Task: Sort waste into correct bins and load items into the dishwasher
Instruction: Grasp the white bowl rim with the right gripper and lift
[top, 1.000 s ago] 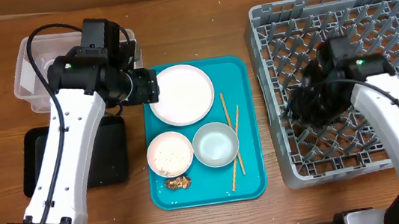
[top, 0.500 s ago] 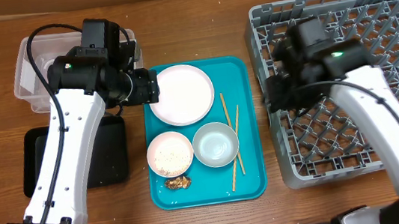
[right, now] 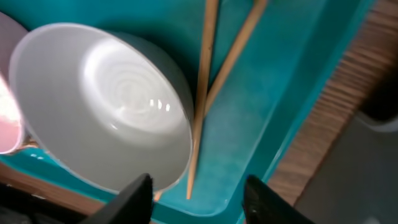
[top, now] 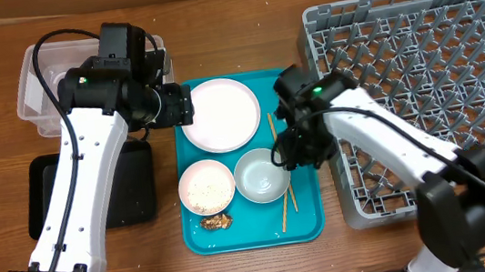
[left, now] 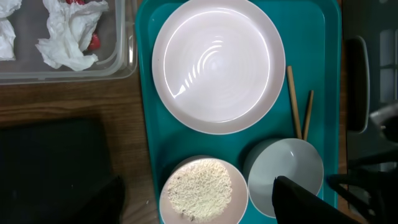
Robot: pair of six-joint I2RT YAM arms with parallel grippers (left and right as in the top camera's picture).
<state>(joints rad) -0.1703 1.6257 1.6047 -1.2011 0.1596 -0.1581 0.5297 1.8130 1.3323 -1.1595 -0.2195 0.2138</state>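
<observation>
Bare teal tray (right: 249, 130) floor on one side of the chopsticks (right: 202, 81), grey bowl (right: 99, 106) just beside on the other

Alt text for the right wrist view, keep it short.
An empty pale grey bowl sits on a teal tray, with two wooden chopsticks angled together right beside it. The right tool hangs open above them, fingers at the bottom edge.

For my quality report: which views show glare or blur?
Left wrist view: sharp, with curved glare on the white plate. Right wrist view: bright highlights inside the grey bowl, edges a little soft. Overhead view: even light, sharp except for the blurred right arm, no strong glare.
</observation>
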